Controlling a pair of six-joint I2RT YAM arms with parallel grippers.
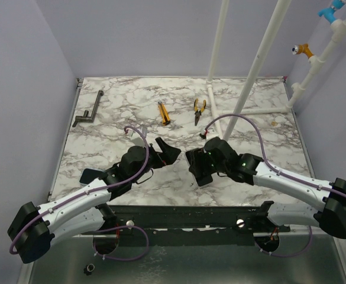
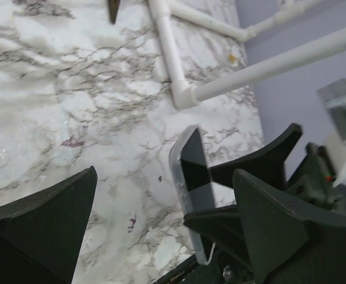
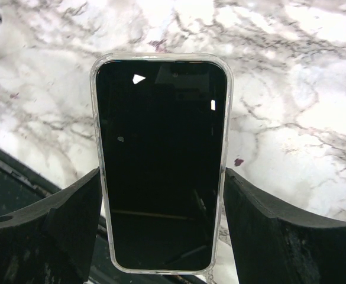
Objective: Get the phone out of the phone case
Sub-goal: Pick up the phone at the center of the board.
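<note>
My left gripper (image 1: 168, 149) hangs with its fingers spread wide, just beside the case (image 2: 174, 171) rim. The phone (image 3: 161, 118) sits in that case, held above the table (image 1: 113, 106) near its front edge. My right gripper (image 3: 162, 177) pinches the case's two long edges. Open marble lies behind both.

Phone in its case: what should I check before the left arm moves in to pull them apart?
1. Phone seated in clear case: ok, nothing removed yet.
2. Right gripper clamps both long edges of the case: ok.
3. Left gripper open: ok.
4. Case edge between the left gripper's fingers: not yet, they are still short of the case in the top view.
5. Pliers well away from both grippers: ok.
</note>
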